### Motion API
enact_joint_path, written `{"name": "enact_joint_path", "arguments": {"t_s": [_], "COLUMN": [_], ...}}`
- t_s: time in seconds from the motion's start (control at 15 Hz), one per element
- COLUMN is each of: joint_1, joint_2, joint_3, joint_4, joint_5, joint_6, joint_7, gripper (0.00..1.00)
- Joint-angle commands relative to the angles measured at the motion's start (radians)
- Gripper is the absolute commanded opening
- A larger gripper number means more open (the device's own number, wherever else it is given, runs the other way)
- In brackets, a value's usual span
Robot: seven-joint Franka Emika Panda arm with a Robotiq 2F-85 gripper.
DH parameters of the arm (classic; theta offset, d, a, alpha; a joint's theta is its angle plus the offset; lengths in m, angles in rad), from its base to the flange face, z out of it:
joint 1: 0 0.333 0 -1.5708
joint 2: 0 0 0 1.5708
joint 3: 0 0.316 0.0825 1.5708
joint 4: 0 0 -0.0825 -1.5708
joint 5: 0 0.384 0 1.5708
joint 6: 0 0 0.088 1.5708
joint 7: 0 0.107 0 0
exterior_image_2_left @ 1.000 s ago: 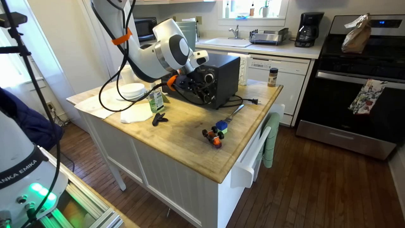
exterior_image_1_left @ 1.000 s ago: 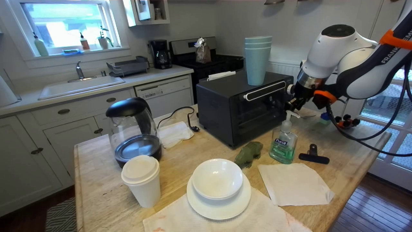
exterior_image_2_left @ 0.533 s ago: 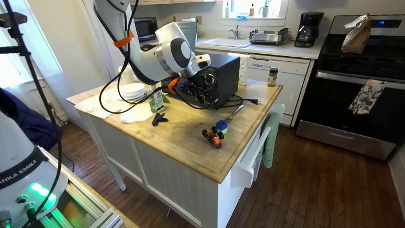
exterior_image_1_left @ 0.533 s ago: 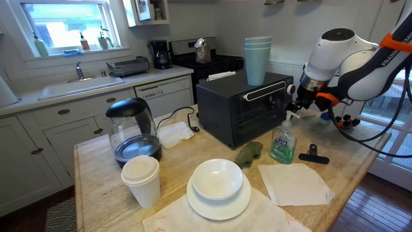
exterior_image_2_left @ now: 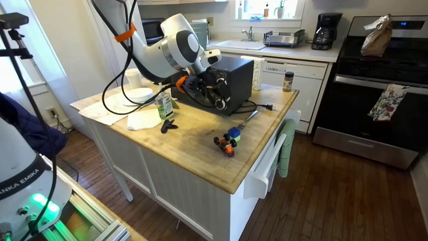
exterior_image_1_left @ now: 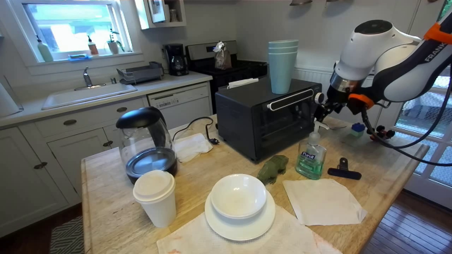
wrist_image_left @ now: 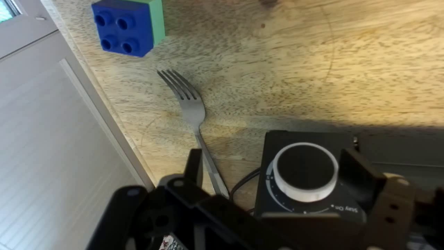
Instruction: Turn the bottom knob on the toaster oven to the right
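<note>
The black toaster oven [exterior_image_1_left: 247,120] stands on the wooden island in both exterior views. Its bottom knob [wrist_image_left: 305,170], a black face with a white rim, fills the middle right of the wrist view, with "Stay On" printed beside its dial. My gripper [wrist_image_left: 275,166] has its fingers spread wide at the oven's control panel. One finger [wrist_image_left: 360,173] is close against the knob's right edge; whether it touches I cannot tell. The other finger [wrist_image_left: 194,166] stands well off to the left, over the table. The top knob [exterior_image_1_left: 319,98] shows above my gripper in an exterior view.
A hand sanitizer bottle [exterior_image_1_left: 311,155] stands just in front of the gripper. Stacked blue cups [exterior_image_1_left: 282,67] rest on the oven. A fork [wrist_image_left: 194,111], a blue and green block [wrist_image_left: 123,29] and a toy car [exterior_image_2_left: 225,144] lie near the island's edge.
The hand has risen a little, with the top knob still showing in an exterior view. A white-rimmed knob now shows lower down beside the fingers.
</note>
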Motion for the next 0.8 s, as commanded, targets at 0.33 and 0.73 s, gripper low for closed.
{"name": "enact_joint_path", "arguments": {"t_s": [0.33,0.73], "joint_1": [-0.013,0.053], "joint_2": [-0.162,-0.23], "joint_3": [0.023,-0.021], "joint_4": [-0.069,-0.104], "joint_5": [0.053,0.24], "joint_6": [-0.134,-0.188], "joint_7": [-0.071,-0.253], "gripper": [1.0,1.0]}}
